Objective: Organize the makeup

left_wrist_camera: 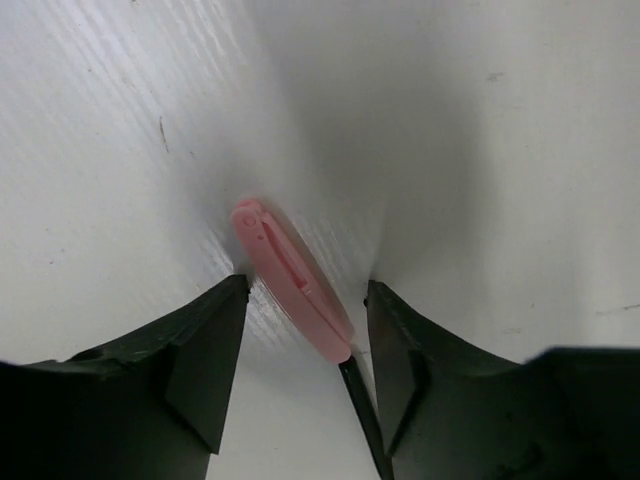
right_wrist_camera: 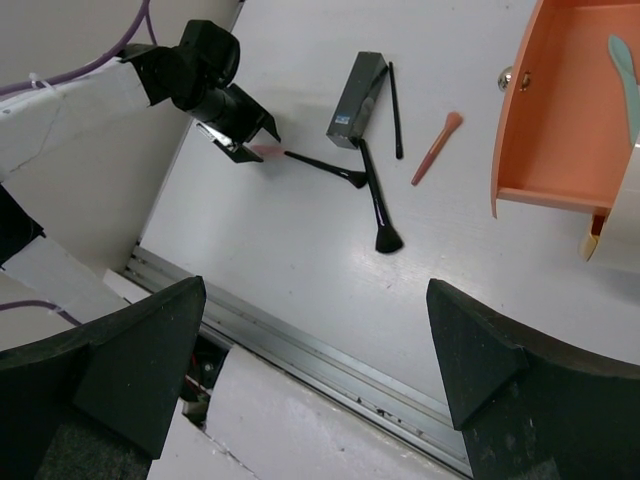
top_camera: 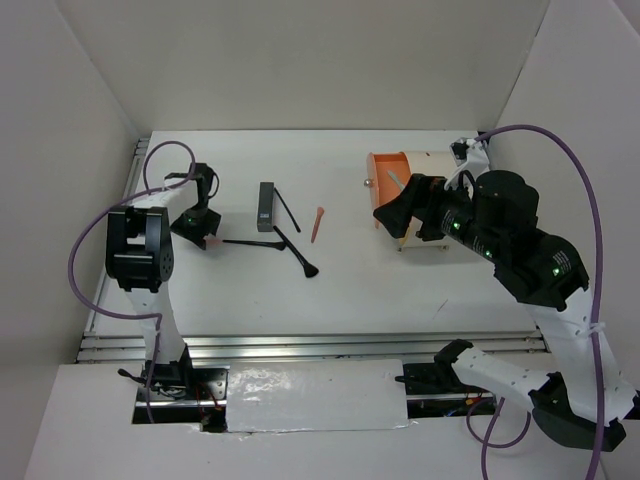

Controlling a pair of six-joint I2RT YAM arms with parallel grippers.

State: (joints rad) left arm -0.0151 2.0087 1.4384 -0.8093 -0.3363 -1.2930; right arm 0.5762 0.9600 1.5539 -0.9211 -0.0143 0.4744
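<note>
A small pink folding item and a black brush lie end to end on the table. The pink item sits between the fingers of my left gripper, which is open and low over the table. The dark grey tube, a thin black stick, another black brush and the short orange-pink stick lie just right of it. They also show in the right wrist view: tube, brush, orange-pink stick. My right gripper is open and empty, raised by the drum box.
The cream drum-shaped box lies at the right with its orange drawer pulled open. A pale teal item lies in the drawer. A metal rail runs along the table's near edge. White walls enclose the table.
</note>
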